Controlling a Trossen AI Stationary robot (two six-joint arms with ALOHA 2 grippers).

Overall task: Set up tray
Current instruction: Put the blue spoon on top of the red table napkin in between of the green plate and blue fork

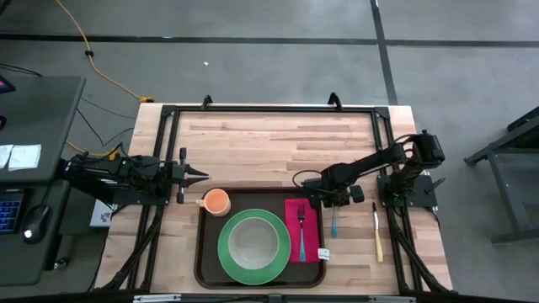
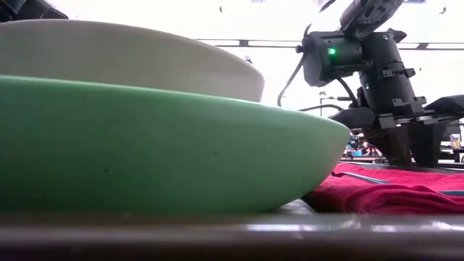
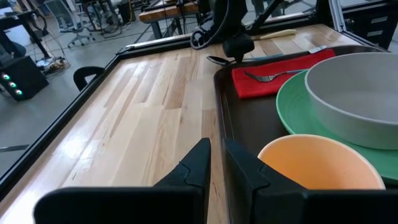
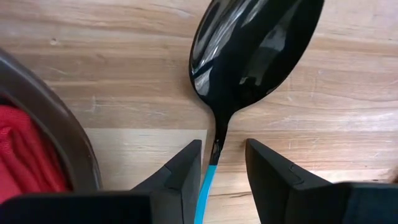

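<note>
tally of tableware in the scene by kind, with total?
Tray: 1
Plate, green: 1
Bowl, grey, on the plate: 1
Cup, orange: 1
Napkin, red: 1
Fork, on the napkin: 1
Spoon, blue handle, on the table beside the tray: 1
Knife, pale handle, on the table: 1
Total: 8

the tray (image 1: 202,252) sits at the table's (image 1: 269,139) near edge, carrying a green plate (image 1: 226,252) with a pale bowl (image 1: 253,240), an orange cup (image 1: 217,202) and a fork (image 1: 301,229) on a red napkin (image 1: 312,223). the right gripper (image 1: 330,202) is over a blue-handled spoon (image 1: 333,223) beside the tray; a knife (image 1: 376,231) lies farther right. the left gripper (image 1: 200,175) waits near the cup.
</note>
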